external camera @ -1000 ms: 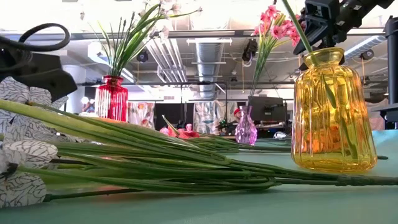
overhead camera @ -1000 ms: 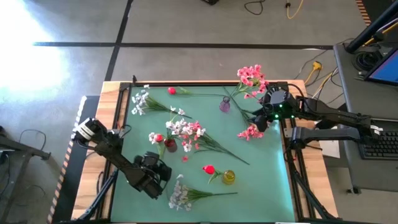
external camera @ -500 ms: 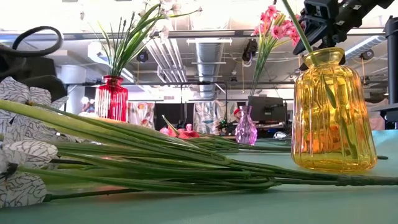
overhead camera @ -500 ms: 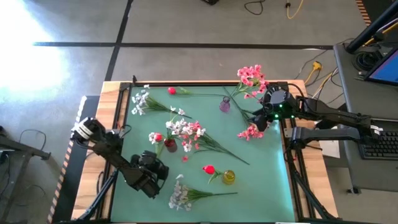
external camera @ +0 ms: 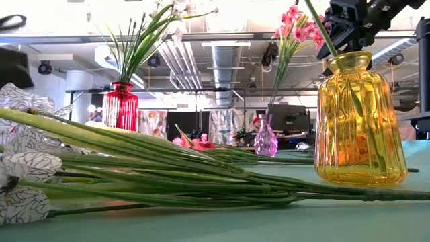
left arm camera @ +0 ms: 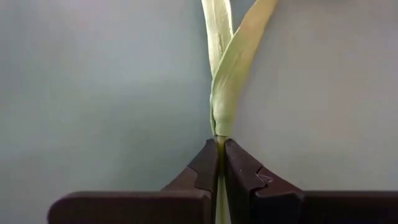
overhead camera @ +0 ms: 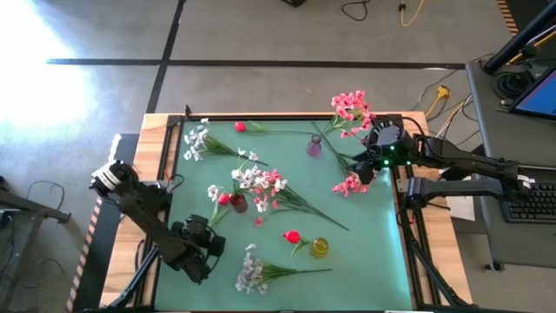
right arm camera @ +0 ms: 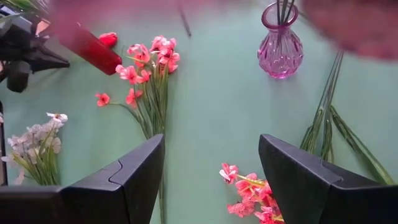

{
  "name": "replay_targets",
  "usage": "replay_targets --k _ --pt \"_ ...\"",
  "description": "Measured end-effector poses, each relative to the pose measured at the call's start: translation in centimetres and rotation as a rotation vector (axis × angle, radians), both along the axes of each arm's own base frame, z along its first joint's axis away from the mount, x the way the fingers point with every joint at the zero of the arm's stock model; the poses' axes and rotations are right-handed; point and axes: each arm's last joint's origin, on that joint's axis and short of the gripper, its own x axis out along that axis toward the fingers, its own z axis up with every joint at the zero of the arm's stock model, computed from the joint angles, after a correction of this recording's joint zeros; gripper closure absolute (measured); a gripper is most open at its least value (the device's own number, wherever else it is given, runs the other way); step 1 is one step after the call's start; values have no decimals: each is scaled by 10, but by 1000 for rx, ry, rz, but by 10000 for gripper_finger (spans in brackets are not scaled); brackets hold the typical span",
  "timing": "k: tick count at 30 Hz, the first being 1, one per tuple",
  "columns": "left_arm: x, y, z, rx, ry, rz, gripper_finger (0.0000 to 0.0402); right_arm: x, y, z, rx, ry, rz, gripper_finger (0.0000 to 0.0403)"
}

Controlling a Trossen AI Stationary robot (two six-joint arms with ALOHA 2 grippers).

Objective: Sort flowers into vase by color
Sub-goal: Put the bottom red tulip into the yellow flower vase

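The left gripper [left arm camera: 219, 163] is clamped on a thin green stem [left arm camera: 219, 205] just below its pale leaves [left arm camera: 231, 68], near the front left corner of the table [overhead camera: 382, 252]; which flower it carries cannot be told. I judge it should lift slowly, keeping the stem upright and clear of the white spray [overhead camera: 253, 270] lying along the front edge. Farther back at the right edge, the right gripper [right arm camera: 211, 162] hovers with jaws spread, holding nothing, above loose pink flowers [right arm camera: 148, 59] near the purple vase [right arm camera: 281, 42].

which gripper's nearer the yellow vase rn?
Right. The left gripper sits at the mat's front-left, farther from the yellow vase; the right gripper hovers nearer by the purple vase.
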Motion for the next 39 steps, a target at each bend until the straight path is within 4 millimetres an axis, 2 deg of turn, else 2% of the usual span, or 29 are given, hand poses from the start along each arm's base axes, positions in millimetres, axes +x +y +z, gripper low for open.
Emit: replay_targets --k 9,17,22,26,32,39 --pt "-23 4 47 -122 -99 -78 401 0 1 0 52 -10 11 149" --pt "-40 10 77 -328 -46 -181 402 0 3 0 107 -25 46 142" --pt "-45 7 98 -394 -85 -272 402 0 5 0 160 -39 98 141" --pt "-47 -3 120 -422 -130 -407 402 1 8 1 207 -51 133 146" --pt "-47 -17 154 -367 -280 -579 401 -1 16 3 214 -62 177 148" --pt "-39 -27 183 -143 -492 -779 401 -8 24 9 222 -104 205 142"
